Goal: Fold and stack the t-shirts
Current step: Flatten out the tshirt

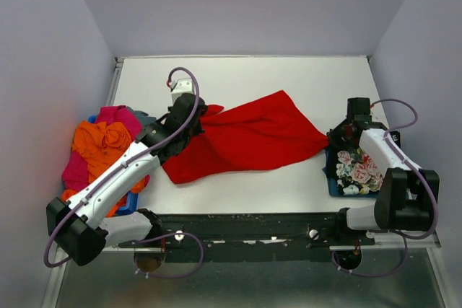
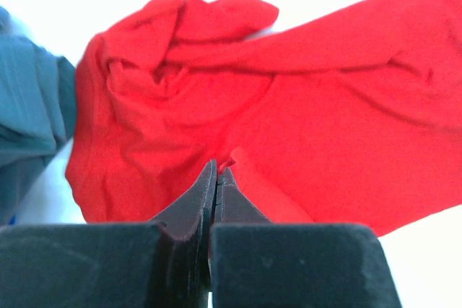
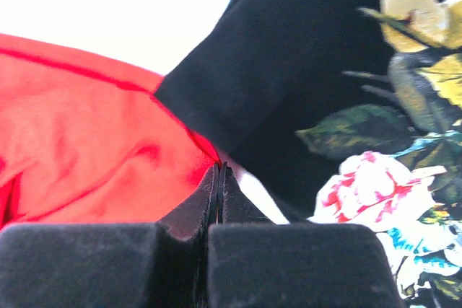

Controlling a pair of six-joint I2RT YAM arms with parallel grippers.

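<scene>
The red t-shirt (image 1: 245,138) lies stretched across the middle of the table between both grippers. My left gripper (image 1: 189,119) is at its left end, and in the left wrist view it (image 2: 216,169) is shut on a small fold of red cloth (image 2: 289,106). My right gripper (image 1: 338,137) is at the shirt's right corner. In the right wrist view it (image 3: 219,169) is shut on the red edge (image 3: 86,142), right beside the black floral t-shirt (image 3: 303,70). That floral shirt (image 1: 357,169) lies folded at the right, with a blue edge under it.
A loose pile sits at the left edge: orange (image 1: 101,142), magenta-pink (image 1: 117,114), teal-grey (image 1: 146,117) and blue (image 1: 128,201) cloth. The teal-grey cloth also shows in the left wrist view (image 2: 29,106). Grey walls close in the white table (image 1: 253,77) on three sides.
</scene>
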